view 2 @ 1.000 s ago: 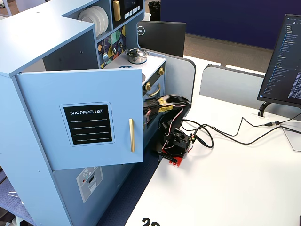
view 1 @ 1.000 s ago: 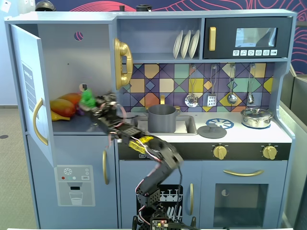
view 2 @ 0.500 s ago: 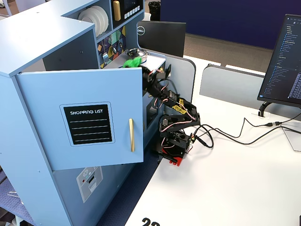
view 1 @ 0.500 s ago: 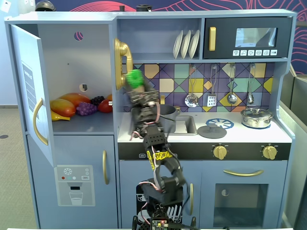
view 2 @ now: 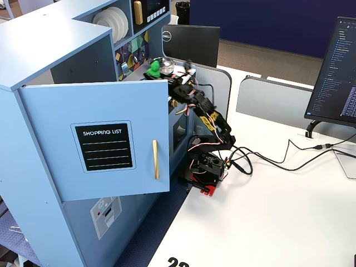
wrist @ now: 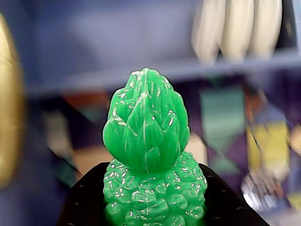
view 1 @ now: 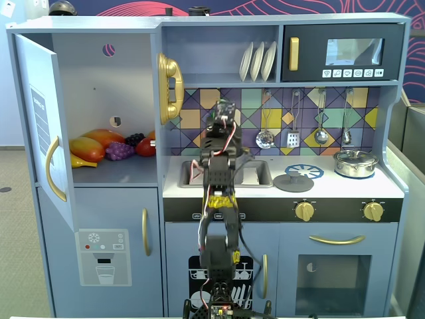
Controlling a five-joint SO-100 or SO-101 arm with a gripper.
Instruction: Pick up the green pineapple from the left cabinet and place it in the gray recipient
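Observation:
My gripper (wrist: 151, 195) is shut on the green pineapple (wrist: 146, 141), with the black jaws on both sides of its bumpy body and the leafy top pointing up. In a fixed view the pineapple (view 2: 154, 69) is held high above the counter, to the right of the open cabinet door (view 2: 94, 139). In the front fixed view the gripper (view 1: 222, 109) is raised in front of the tiled wall above the sink, and the arm hides the pineapple. The left cabinet (view 1: 99, 86) stands open. The gray recipient is partly hidden behind the arm.
A mango (view 1: 89, 149), purple grapes (view 1: 119, 151) and other fruit lie on the cabinet shelf. A flat gray lid (view 1: 294, 181) and a shiny silver pot (view 1: 355, 163) sit on the counter. A gold phone (view 1: 169, 86) hangs left of the gripper, with utensils to its right.

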